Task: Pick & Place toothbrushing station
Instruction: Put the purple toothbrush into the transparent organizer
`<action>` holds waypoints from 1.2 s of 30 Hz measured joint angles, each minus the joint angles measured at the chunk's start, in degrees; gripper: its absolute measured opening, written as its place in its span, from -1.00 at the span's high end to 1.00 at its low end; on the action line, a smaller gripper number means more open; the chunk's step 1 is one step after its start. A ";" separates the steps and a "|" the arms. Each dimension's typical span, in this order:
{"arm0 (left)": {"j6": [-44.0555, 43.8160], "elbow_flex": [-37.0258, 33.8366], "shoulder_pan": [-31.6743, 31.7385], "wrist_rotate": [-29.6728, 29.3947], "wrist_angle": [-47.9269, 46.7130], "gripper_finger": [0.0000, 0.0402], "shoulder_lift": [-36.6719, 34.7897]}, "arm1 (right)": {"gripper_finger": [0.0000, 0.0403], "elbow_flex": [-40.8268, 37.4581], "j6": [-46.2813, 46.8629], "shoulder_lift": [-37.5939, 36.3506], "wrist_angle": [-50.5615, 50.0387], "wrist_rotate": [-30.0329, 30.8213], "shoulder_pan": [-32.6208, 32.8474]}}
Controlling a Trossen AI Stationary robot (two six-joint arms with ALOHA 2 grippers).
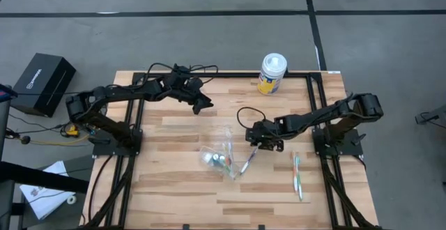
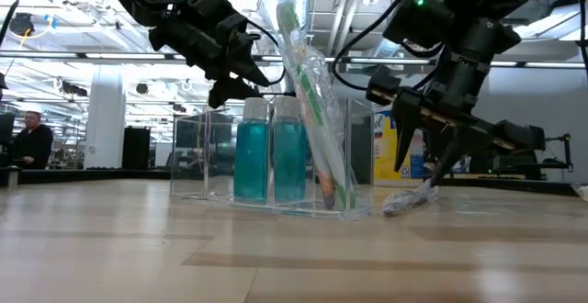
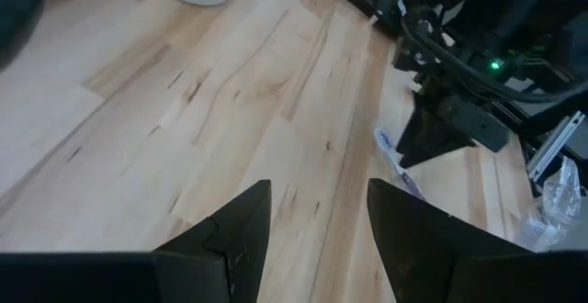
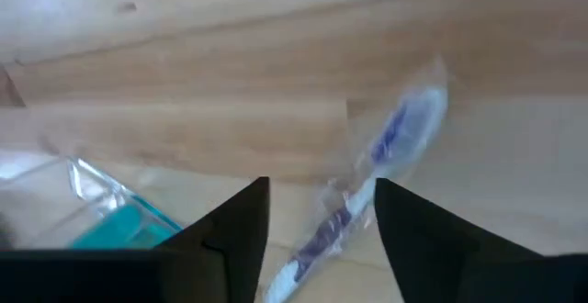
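Observation:
A clear plastic box (image 1: 221, 150) stands mid-table, holding two teal tubes (image 2: 269, 156) upright and a wrapped green and orange toothbrush (image 2: 317, 119) leaning in it. A wrapped purple-and-white toothbrush (image 4: 386, 151) lies flat on the table just right of the box (image 1: 247, 163). My right gripper (image 4: 322, 211) is open and hangs just above this toothbrush's far end (image 2: 424, 161), with a finger on either side and touching nothing. My left gripper (image 1: 203, 105) is open and empty, raised above the table's far middle (image 2: 230, 87).
Two more toothbrushes (image 1: 298, 175) lie side by side near the table's right front. A white-and-yellow canister (image 1: 272, 73) stands at the far edge. A black box (image 1: 43, 83) sits on the floor to the left. Bare wood shows at the front left (image 1: 160, 188).

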 joint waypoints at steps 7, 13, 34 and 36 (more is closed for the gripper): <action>0.00 0.00 -0.02 1.95 0.00 0.12 -0.02 | 0.39 0.00 -3.62 0.00 -0.04 -2.28 -2.79; 0.98 0.00 -0.01 2.82 -0.02 0.12 -0.02 | 0.29 -0.08 -5.71 0.88 0.03 -6.29 -3.20; 2.58 0.00 0.00 2.87 -1.61 0.12 -0.04 | 0.42 0.09 -7.23 5.55 -2.02 -11.11 -6.05; 2.58 0.00 0.00 2.85 -1.71 0.12 -0.04 | 0.60 0.11 -8.17 6.29 -0.59 -11.23 -6.85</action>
